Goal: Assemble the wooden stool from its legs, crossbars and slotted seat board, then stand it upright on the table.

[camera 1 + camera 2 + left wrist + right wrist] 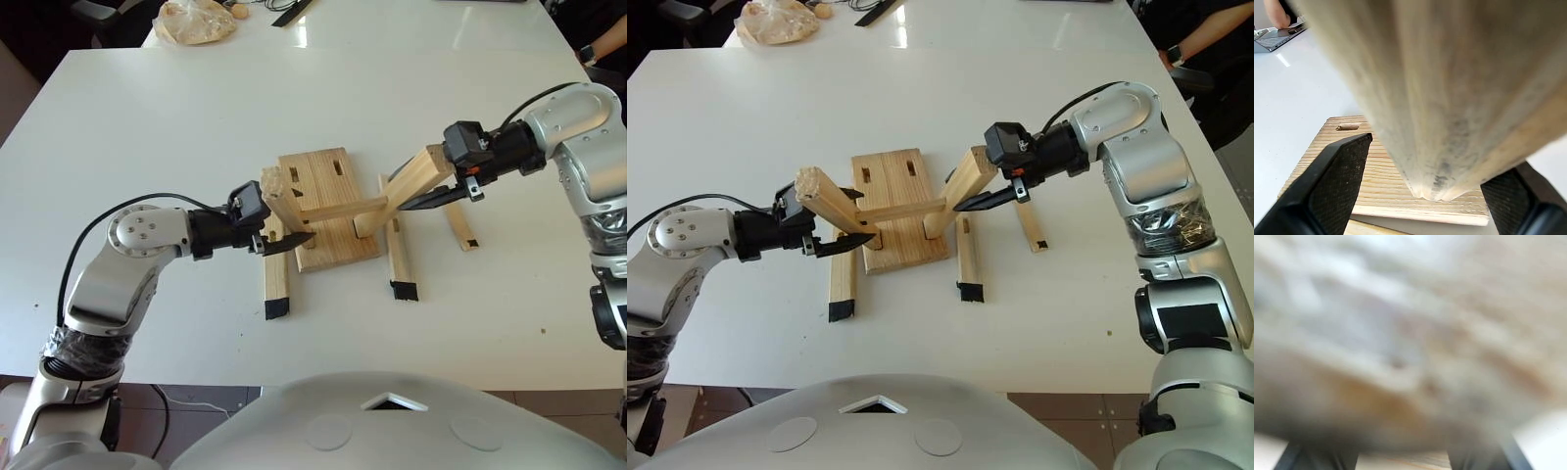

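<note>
The slotted seat board (338,245) lies flat on the white table (196,127). Above it, my left gripper (860,215) is open around a wooden leg (828,201) that tilts up toward the robot's left. My right gripper (416,191) is shut on a second leg (423,171), tilted the other way. A crossbar (338,209) spans between the two legs over the board. In the left wrist view the leg (1440,98) sits between black fingers (1342,181), with the seat board (1322,161) below. The right wrist view shows blurred wood (1410,342) up close.
Three loose pieces lie on the table: one (277,284) by the board's near left corner, one (399,259) right of the board, one (462,227) further right. A bag (196,22) sits at the far left. The near table edge (294,377) is close.
</note>
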Tool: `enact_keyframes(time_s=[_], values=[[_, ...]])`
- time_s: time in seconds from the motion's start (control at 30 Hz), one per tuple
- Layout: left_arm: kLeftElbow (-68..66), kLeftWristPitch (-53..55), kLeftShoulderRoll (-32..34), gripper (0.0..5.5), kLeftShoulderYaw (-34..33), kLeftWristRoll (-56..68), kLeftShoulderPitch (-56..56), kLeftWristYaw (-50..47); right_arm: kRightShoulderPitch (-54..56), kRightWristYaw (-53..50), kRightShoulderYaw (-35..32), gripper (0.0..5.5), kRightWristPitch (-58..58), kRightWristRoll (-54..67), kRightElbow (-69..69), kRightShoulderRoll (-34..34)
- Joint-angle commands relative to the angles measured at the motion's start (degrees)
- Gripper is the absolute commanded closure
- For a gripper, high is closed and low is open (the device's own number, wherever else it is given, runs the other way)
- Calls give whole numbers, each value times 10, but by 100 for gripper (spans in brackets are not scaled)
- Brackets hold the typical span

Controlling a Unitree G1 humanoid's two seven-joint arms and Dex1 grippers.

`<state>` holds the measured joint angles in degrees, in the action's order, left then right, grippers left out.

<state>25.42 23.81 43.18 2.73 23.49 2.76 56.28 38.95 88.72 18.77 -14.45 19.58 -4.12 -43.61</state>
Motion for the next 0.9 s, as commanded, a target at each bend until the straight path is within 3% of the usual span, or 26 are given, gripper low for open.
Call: enact_keyframes(time_s=[0.03, 0.27, 0.4, 0.5, 0.63, 0.9], values=[[3, -10, 21, 189, -35, 6, -38, 8, -18, 9, 40, 350, -11, -52, -7, -11], [7, 0, 74, 189, -171, 79, -130, 71, 3, 33, 1, 350, -10, -33, -3, -78], [-85, 16, 53, 189, -188, 76, -47, 15, 12, 36, 6, 350, -15, -26, 7, -82], [-136, 66, 7, 189, -151, 104, 83, -28, 11, 35, 18, 350, -21, -21, 32, -62], [-160, 111, -42, 189, -67, 116, 209, -13, 26, 32, 40, 350, -29, -26, 39, -19], [-199, 181, -47, 207, 59, 147, 335, 163, 28, 31, 65, 350, -13, -52, 0, 15]])
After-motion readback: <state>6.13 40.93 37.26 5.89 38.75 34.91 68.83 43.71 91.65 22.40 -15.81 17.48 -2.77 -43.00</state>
